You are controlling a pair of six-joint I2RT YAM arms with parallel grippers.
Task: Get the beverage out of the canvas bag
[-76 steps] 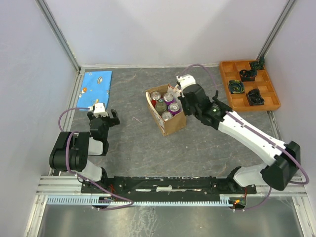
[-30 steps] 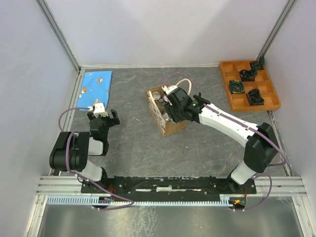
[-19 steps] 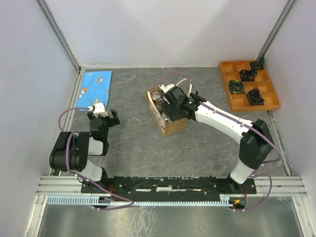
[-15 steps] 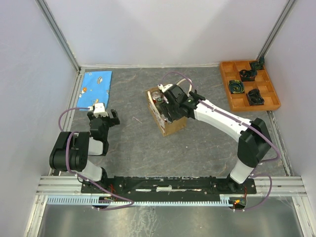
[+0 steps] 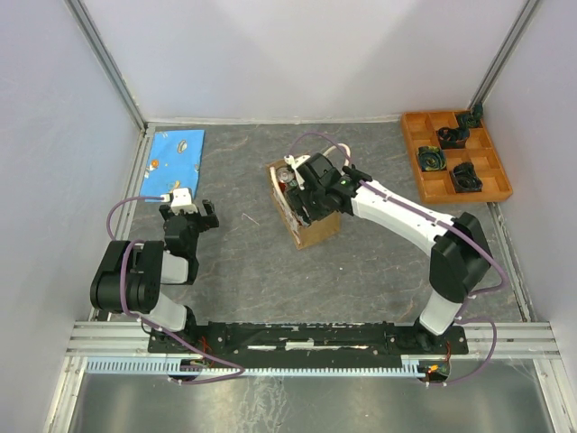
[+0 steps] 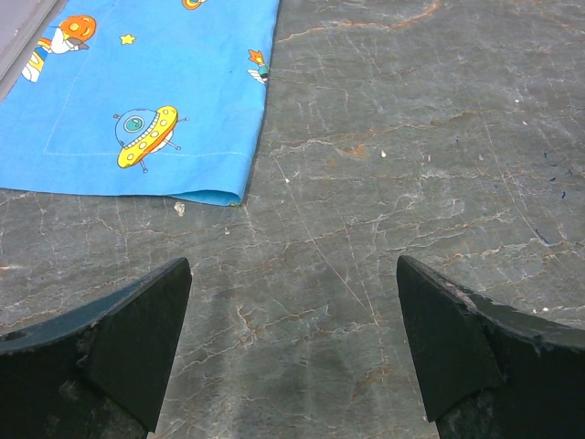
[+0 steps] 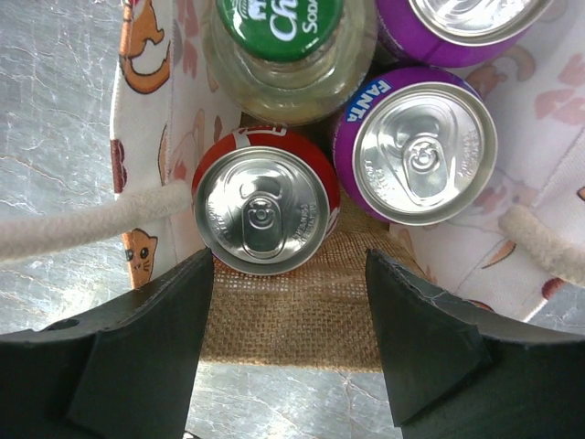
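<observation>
The right claw (image 7: 288, 293), fingers spread apart, hangs over the open canvas bag (image 7: 292, 334) at the tabletop's (image 6: 411, 137) centre. A red can (image 7: 262, 212) stands upright inside, between the fingertips, with a purple can (image 7: 418, 153) touching it on the right. The left claw (image 6: 292, 302), also apart, is at lower left.

Seen from above, the right arm (image 5: 397, 212) hid most of what the bag (image 5: 313, 233) held; the wrist view's top edge cropped a bottle (image 7: 285, 64) and purple can (image 7: 462, 27).

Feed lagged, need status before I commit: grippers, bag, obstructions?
Right gripper open, above red can in canvas bag. Left gripper open, holding nothing. Cream handle beside can, not across it.
</observation>
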